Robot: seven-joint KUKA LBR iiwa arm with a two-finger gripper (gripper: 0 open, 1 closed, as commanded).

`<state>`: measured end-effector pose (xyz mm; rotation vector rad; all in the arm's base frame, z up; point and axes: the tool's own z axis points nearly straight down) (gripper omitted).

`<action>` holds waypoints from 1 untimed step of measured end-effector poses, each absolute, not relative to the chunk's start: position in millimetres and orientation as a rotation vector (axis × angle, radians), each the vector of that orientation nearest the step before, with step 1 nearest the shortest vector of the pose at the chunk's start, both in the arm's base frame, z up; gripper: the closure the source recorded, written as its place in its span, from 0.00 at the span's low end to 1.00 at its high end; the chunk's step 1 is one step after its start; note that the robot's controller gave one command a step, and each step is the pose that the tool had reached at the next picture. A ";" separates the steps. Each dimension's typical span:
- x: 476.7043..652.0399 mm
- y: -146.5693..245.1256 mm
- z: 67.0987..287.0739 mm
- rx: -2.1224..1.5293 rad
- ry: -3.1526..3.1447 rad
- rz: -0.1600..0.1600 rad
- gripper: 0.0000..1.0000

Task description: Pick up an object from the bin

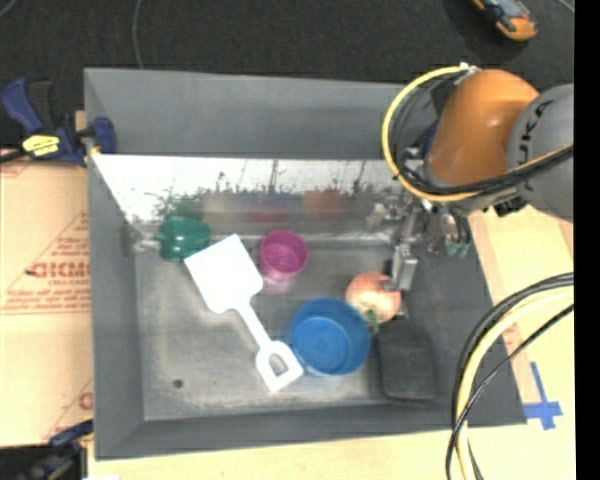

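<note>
The gripper (400, 274) hangs low at the right side of the grey metal bin (250, 113), its tip at the upper right edge of a small pink-and-yellow toy fruit (370, 295). Whether it is released or clenched cannot be told from this angle, and nothing can be seen held in it. The fruit lies on the bin floor right of centre, with a bit of green at its lower right edge.

Just beside the fruit, to its lower left, sits a round blue bowl (328, 339). A black rectangular block (407, 366) lies close below the fruit, by the bin's right wall. A white plastic scoop (232, 286) stretches diagonally across the middle, its handle end touching the bowl's left side. A magenta cup (282, 254) stands next to the scoop's blade, and a green object (184, 236) rests at the far left, against the back wall. Above the gripper, the arm's orange cover (480, 123) and looping cables lean in over the bin's right rim.
</note>
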<state>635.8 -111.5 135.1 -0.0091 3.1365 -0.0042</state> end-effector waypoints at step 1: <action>635.8 -111.6 135.0 -0.009 3.137 -0.004 0.00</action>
